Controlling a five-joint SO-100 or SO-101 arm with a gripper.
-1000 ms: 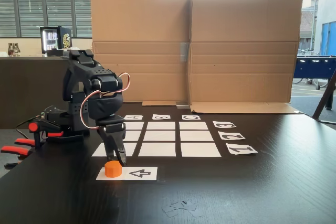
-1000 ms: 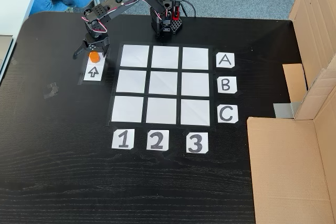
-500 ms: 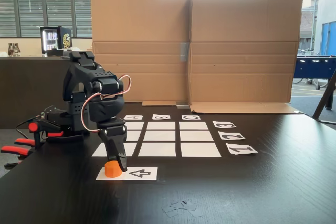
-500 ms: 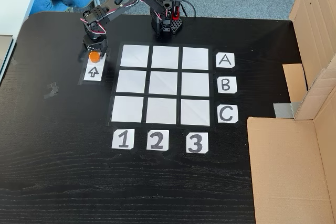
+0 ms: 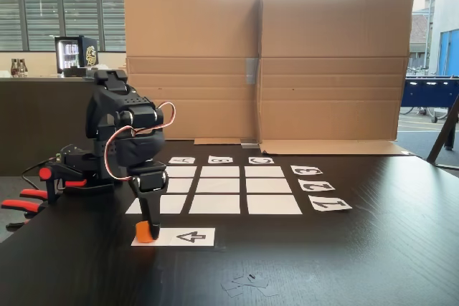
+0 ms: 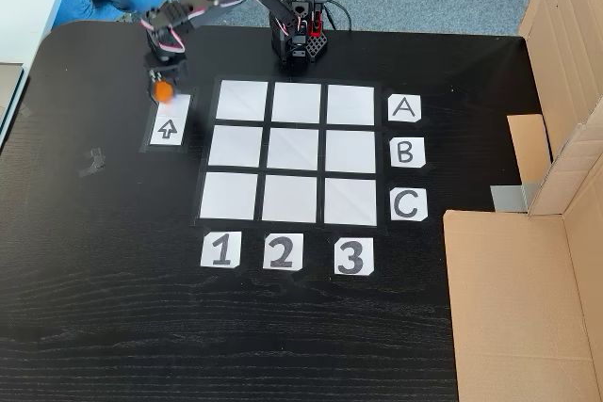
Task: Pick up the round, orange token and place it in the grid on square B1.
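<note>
Low side-on fixed view: the black arm stands at about 9 o'clock on the dark table (image 5: 373, 249), its gripper (image 5: 148, 228) pointing straight down with both fingers closed around the token (image 5: 144, 232). The token's base appears to meet the left end of the white arrow strip (image 5: 188, 236), though I cannot tell whether it rests there or is just clear of it. The grid (image 5: 222, 190) lies beyond the strip, toward 1 o'clock from the token, with a cardboard wall (image 5: 269, 62) behind it. High fixed view looking down: the gripper (image 6: 163, 88) sits at about 10 o'clock of the table (image 6: 113, 308), clamped on the token (image 6: 163, 91), which shows as an orange spot at the far end of the arrow strip (image 6: 169, 125). The grid (image 6: 291, 152) lies at 4 o'clock from the token. Square B1 (image 6: 235, 145), the middle rectangle of the column above label 1, is bare, well apart from the token.
</note>
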